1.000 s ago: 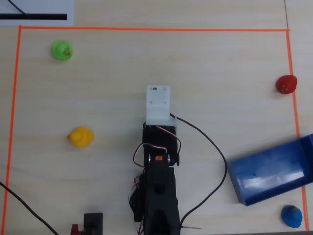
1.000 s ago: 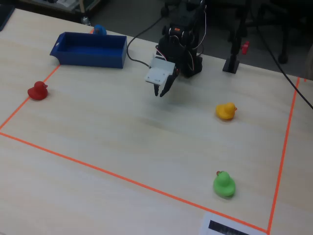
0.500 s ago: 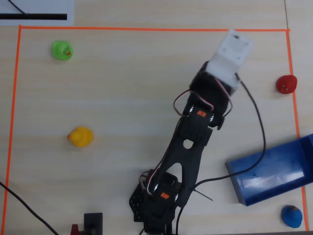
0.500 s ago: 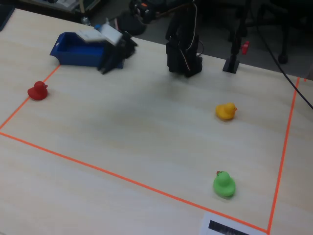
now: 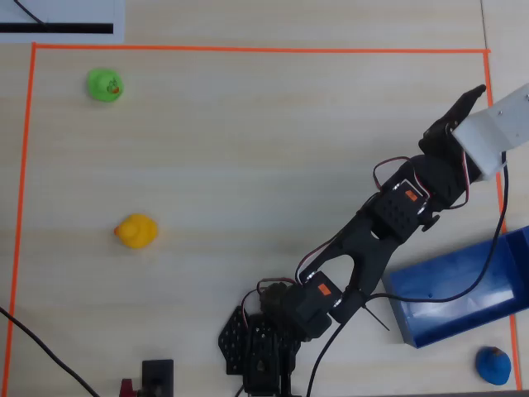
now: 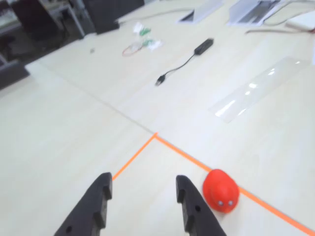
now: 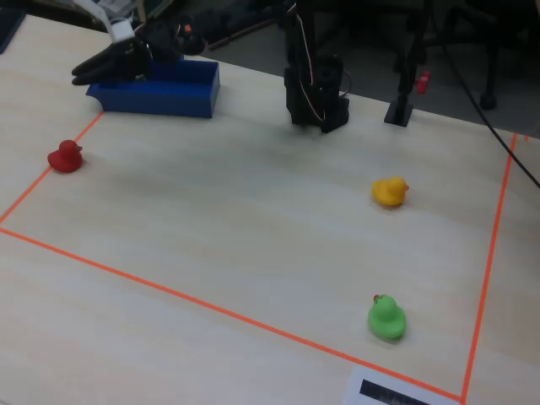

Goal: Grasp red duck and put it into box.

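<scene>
Gripper hangs with jaws partly open and empty; the red duck sits on the orange tape edge, so swing right, drop, then straddle.

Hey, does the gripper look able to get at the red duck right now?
Probably yes: the gripper is open, and the red duck sits just beside it on bare table with nothing between.
</scene>
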Motion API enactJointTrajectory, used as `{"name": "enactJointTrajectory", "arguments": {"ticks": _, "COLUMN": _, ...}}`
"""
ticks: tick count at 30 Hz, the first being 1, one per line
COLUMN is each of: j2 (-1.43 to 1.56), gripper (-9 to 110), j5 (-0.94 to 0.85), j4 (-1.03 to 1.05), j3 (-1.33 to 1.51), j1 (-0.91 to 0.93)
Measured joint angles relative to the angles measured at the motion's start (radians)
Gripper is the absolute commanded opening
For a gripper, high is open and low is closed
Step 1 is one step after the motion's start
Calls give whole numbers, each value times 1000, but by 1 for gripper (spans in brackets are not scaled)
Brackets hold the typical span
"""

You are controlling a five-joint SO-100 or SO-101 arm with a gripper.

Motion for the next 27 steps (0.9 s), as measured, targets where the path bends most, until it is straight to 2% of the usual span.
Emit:
{"name": "enactJointTrajectory", "arguments": {"ticks": 5, "j2": -106, "gripper": 18, "j5": -44, "j4": -160, "j3": 86, "j1": 43}}
{"name": "enactJointTrajectory", "arguments": {"ticks": 14, "j2": -382, "gripper": 19, "j5": -123, "j4": -307, "j3": 8, "j1": 71}}
{"name": "enactJointTrajectory", "arguments": {"ticks": 27, "j2": -730, "gripper": 27, "j5": -202, "j4": -282, "j3": -360, "j1": 127}}
